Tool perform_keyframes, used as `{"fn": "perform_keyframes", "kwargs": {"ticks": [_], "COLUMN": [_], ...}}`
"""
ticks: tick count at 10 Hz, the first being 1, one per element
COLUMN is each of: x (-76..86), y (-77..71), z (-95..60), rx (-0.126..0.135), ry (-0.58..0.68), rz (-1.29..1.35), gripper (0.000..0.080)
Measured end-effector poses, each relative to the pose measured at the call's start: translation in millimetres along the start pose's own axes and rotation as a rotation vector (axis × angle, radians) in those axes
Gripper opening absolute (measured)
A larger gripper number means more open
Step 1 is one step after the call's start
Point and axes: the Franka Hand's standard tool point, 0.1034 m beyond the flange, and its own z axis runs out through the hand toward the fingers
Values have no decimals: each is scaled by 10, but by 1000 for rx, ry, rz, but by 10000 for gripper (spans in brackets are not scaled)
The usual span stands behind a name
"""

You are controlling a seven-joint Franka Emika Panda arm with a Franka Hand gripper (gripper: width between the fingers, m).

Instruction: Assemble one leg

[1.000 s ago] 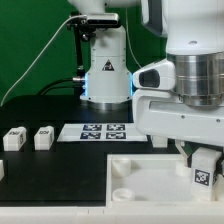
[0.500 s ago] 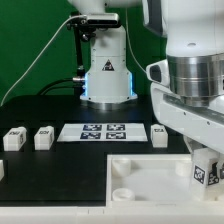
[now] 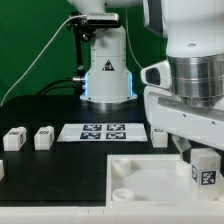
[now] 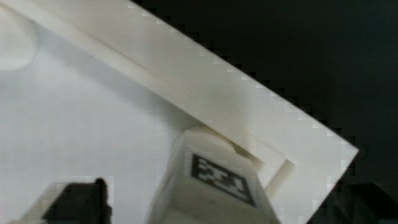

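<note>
Black bench point(image 3: 60, 175); my gripper point(image 3: 203, 160) is open around the leg point(image 3: 204, 170) over the tabletop point(image 3: 150, 180) corner. I'd keep it upright, centre on the socket, twist gently.

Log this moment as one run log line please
gripper: open around leg | leg over tabletop corner | spare legs on table

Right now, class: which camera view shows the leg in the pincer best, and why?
The exterior view: the leg shows whole, tag facing out, standing over the tabletop corner. The wrist view shows only its tagged face, close and blurred.
</note>
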Motion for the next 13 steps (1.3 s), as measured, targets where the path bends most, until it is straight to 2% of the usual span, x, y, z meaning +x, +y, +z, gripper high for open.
{"fn": "perform_keyframes", "kwargs": {"ticks": [3,5,6,8,10,11,13], "x": [-28,-42,-14,14,15,16,16], "y": [13,27,38,56,57,58,58], "z": [-6,-1,-2,6,6,6,6], "rx": [-40,-79,-81,-77,-78,-78,-78], "ry": [-3,0,4,9,9,9,9], "rz": [-388,-633,-759,-786,-786,-786,-775], "gripper": [648,649,649,649,384,290,290]}}
